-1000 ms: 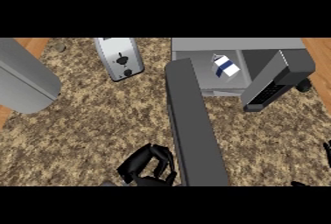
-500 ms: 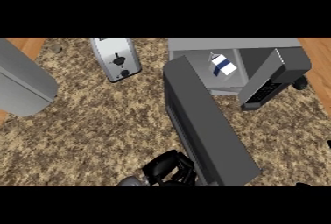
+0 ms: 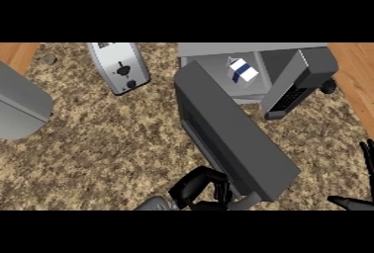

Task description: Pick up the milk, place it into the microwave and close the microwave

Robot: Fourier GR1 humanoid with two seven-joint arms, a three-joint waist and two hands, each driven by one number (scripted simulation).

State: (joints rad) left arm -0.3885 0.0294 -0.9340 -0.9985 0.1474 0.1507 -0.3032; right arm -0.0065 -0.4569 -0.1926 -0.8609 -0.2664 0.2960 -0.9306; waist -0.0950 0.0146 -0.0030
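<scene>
The milk [image 3: 242, 70], a white carton with a blue stripe, stands inside the microwave [image 3: 252, 50] at the top middle. The microwave door [image 3: 232, 132] is a long dark grey slab, swung partly out from its hinge near the cavity's left side, with its free end pointing to the lower right. My left hand [image 3: 199, 189] sits at the bottom middle, fingers curled, against the door's outer face near its free end. At the lower right edge my right hand [image 3: 366, 159] rests open with fingers up, away from the door.
A silver toaster [image 3: 119, 67] lies at the upper left on the speckled counter [image 3: 110, 143]. A large grey rounded object [image 3: 21, 105] fills the left edge. Wooden surface [image 3: 356, 74] shows at the right.
The door's free end has swung rightward, narrowing the opening. My left hand has moved right along with it. The milk has stayed put inside.
</scene>
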